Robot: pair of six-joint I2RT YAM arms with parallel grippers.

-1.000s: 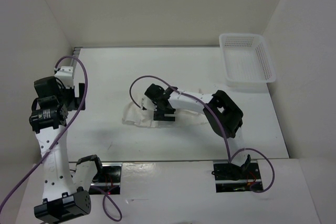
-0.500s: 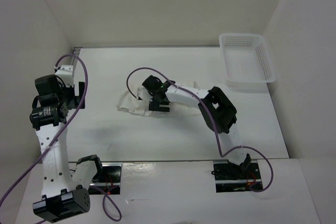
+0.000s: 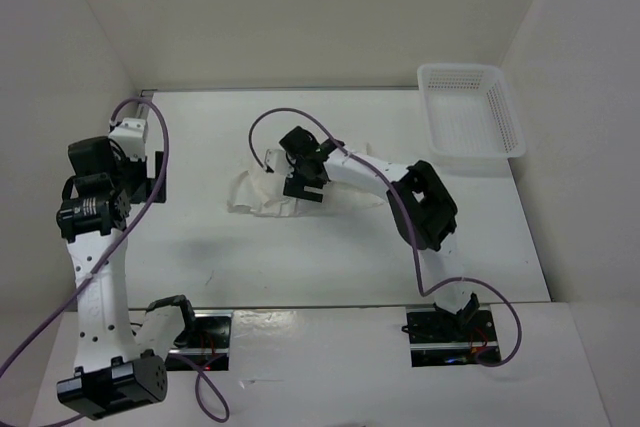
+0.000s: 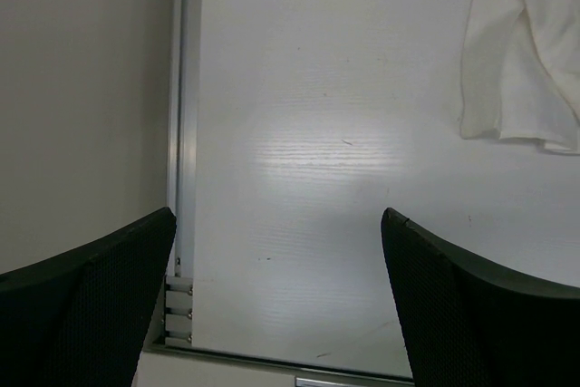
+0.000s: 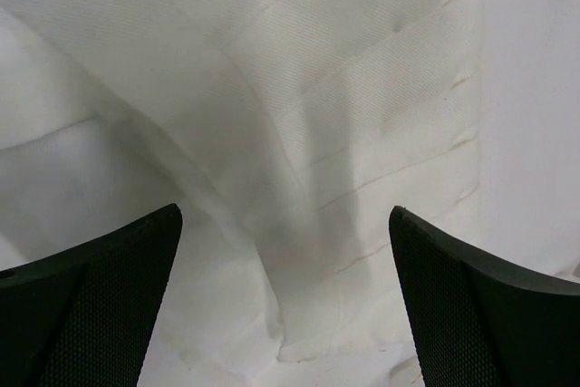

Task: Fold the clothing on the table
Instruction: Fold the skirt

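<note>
Hovering wide open over the crumpled clothing [image 3: 254, 197], right gripper [image 3: 303, 190] is apparently seeking a grasp; left gripper [image 4: 278, 215], equally wide, is idling.

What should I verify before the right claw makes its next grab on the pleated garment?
1. Opening of the right claw: ok, jaws wide, nothing gripped.
2. Position over the pleated garment: ok, fabric fills the right wrist view.
3. Fabric lying flat: not ok, it is bunched, with creases and overlapping layers.
4. Opening of the left claw: ok, open over the bare table, apart from the fabric.
5. The perforated basket out of the way: ok, it sits at the far right corner, away from both arms.
6. Gap between fingertips and fabric: cannot tell.
</note>
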